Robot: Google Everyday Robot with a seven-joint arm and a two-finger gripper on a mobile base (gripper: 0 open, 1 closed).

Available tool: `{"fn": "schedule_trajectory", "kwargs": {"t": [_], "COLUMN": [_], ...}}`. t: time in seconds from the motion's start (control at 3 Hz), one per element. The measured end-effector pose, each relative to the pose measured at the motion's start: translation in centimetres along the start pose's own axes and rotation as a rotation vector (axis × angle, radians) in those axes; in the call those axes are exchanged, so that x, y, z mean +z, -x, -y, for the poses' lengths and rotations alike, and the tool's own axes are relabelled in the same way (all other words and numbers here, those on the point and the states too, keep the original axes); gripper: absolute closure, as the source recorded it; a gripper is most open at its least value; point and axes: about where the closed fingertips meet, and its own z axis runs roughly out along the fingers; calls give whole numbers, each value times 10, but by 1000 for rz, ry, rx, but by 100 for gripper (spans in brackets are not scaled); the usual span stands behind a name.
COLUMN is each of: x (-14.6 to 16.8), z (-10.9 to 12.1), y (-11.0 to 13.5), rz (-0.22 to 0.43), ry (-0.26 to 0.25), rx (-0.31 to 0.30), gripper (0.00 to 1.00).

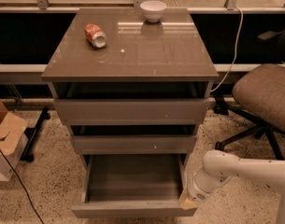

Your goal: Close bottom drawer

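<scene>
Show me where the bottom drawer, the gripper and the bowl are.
bottom drawer [128, 209]: camera view, on its front panel.
gripper [188, 201]: camera view, on its tip, at the drawer's right front corner.
bowl [153, 11]: camera view, on its outer wall.

The arm [248, 165] is showing smooth, rounded white shells; its tan-tipped tool [188, 202] is sitting at the drawer [132, 178] front corner.
</scene>
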Motion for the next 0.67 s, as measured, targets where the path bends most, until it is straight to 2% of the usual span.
{"fn": "schedule_trajectory", "kwargs": {"t": [0.33,0.67], "x": [0,5], "z": [0,3], "y": [0,-5], "rz": [0,-17], "ry": [0,-31], "rx": [0,0], "gripper": [100,100]}}
